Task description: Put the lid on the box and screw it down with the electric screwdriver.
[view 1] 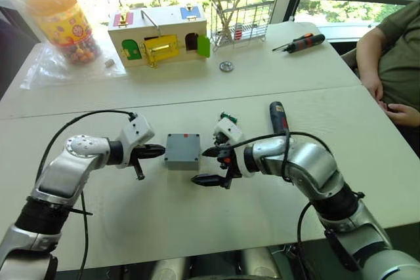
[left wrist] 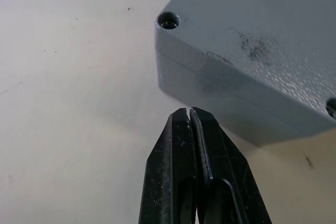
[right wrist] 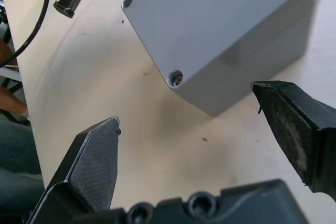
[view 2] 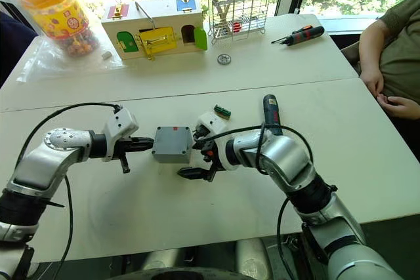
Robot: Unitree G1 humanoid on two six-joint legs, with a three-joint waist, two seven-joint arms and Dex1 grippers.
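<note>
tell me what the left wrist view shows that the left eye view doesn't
Left wrist view alone: the left gripper has its fingers pressed shut, tips right at the box's side wall, and a recessed corner screw hole.

Left eye view alone: the electric screwdriver lying beyond the open right gripper, and the wooden box farther back.

Both: the grey box with the lid on, on the white table.

The lid point(left wrist: 262, 30) is grey plastic, dull and a little bumpy, with a dark smudge. The box point(right wrist: 247, 61) under it is smooth grey plastic. The left hand point(left wrist: 195, 167) has shiny black fingers. The right hand's pads point(right wrist: 97, 169) look rough, like a grid. The surface point(left wrist: 68, 108) is pale, dull and speckled.
</note>
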